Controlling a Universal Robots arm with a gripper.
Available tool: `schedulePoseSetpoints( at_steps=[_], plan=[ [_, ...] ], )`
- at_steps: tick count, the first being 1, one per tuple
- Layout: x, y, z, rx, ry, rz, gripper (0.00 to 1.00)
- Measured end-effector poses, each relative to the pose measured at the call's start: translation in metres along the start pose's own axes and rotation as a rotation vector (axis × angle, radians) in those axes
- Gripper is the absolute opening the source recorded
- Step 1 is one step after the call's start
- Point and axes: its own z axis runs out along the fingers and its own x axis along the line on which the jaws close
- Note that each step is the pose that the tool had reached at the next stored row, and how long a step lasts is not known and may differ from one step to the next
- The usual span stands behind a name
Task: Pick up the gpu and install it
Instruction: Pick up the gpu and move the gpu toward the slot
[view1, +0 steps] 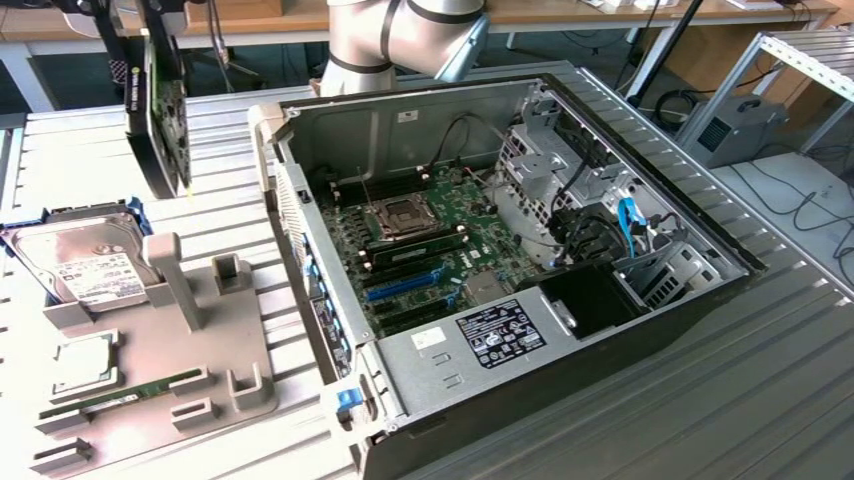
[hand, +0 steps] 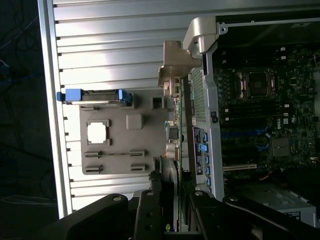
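We see the gripper clamped on the gpu, holding it upright in the air near the grey parts tray and the open computer case.

the gpu is a thin black card. it hangs upright on edge, at the exterior view's left of the open computer case.

Ribbed metal table, an open computer case and a grey parts holder side by side on it
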Motion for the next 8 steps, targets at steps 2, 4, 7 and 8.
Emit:
schedulePoseSetpoints(
  at_steps=[2, 4, 7, 8],
  plan=[
    [0.0, -0.0006, 0.0025, 0.0002, 0.0001, 0.0, 0.26],
    [0.0, -0.0012, 0.0069, 0.0, 0.0, 0.0, 0.26],
    [0.002, -0.0047, 0.059, 0.0001, 0.0001, 0.0, 0.26],
    [-0.003, -0.0049, 0.0697, 0.0002, 0.0001, 0.0, 0.26]
  ],
)
